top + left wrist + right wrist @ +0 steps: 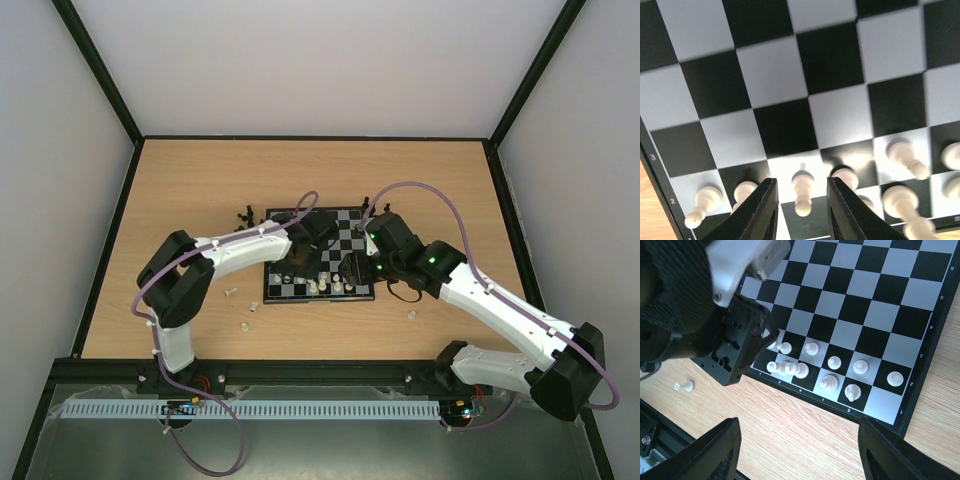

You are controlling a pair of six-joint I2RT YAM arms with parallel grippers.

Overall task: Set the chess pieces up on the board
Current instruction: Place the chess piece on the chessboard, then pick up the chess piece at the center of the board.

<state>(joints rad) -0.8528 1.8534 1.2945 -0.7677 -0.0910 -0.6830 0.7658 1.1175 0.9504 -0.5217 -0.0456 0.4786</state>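
Left pincer [800, 181] straddles pawn [803, 193] near board [775, 80] edge.

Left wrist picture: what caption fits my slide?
The left gripper stands open around a white piece on the board.

Black-and-grey checked board [875, 295], cream pieces [834, 361]

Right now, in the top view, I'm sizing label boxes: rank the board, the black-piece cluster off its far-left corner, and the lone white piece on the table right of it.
1. the board: clearly largest.
2. the black-piece cluster: far smaller.
3. the lone white piece: smallest, a mere speck.
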